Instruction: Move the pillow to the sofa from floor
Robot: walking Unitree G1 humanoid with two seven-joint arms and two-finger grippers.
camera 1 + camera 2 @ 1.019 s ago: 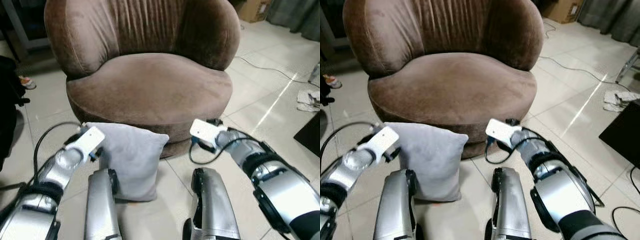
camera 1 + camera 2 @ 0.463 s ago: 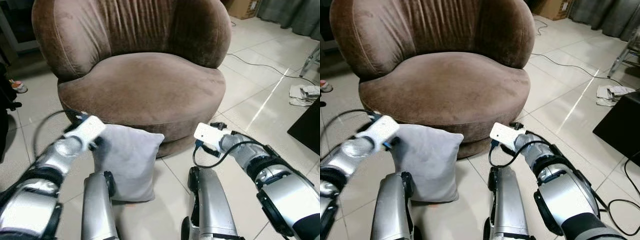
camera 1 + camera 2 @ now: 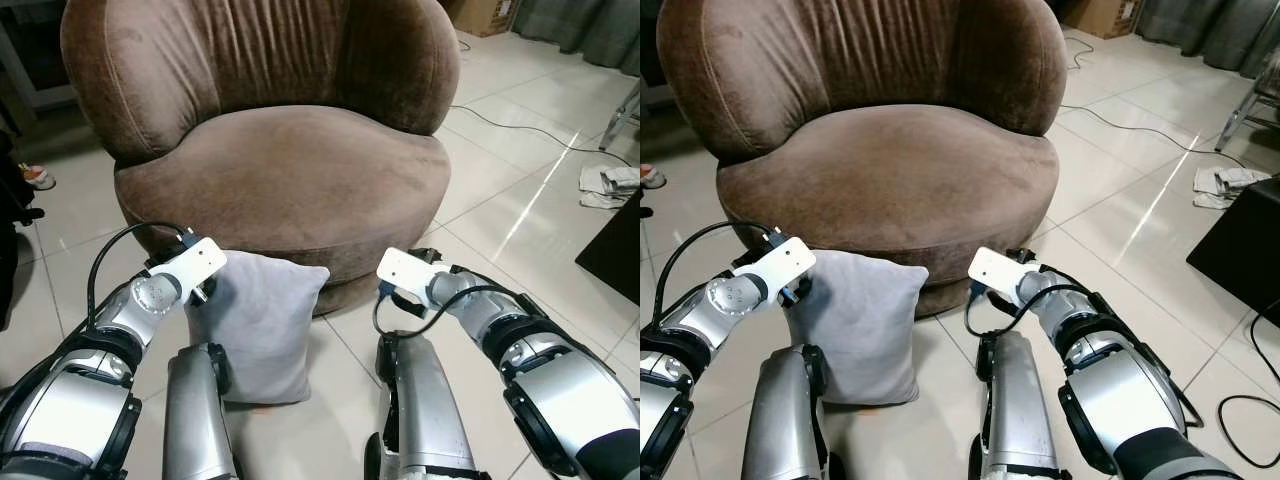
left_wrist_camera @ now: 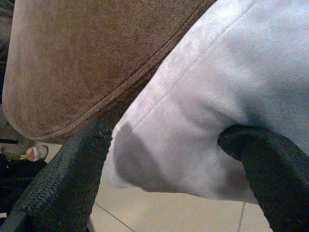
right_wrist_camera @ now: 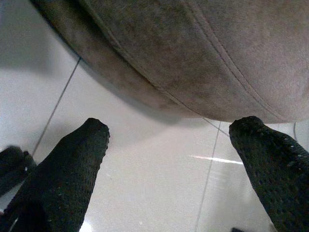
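A grey square pillow [image 3: 262,320] stands on the tiled floor, leaning against the front base of a round brown sofa chair [image 3: 290,170]. My left gripper [image 4: 166,135] is at the pillow's upper left corner and open. The corner lies between its black fingers [image 4: 63,179], and one finger dents the fabric. In the left eye view its white wrist block [image 3: 197,264] covers the fingers. My right gripper [image 5: 169,130] is open and holds nothing. It hangs low to the right of the pillow, facing the sofa's base and the floor.
My two silver legs [image 3: 195,410] stand just before the pillow. A cable [image 3: 520,125] crosses the tiles at the right. Crumpled paper [image 3: 612,185] and a black object [image 3: 615,250] lie at the far right, and a cardboard box [image 3: 490,15] stands behind.
My left gripper has moved in onto the pillow's upper left corner. The right gripper has shifted a little left toward the sofa base. The camera has also moved slightly.
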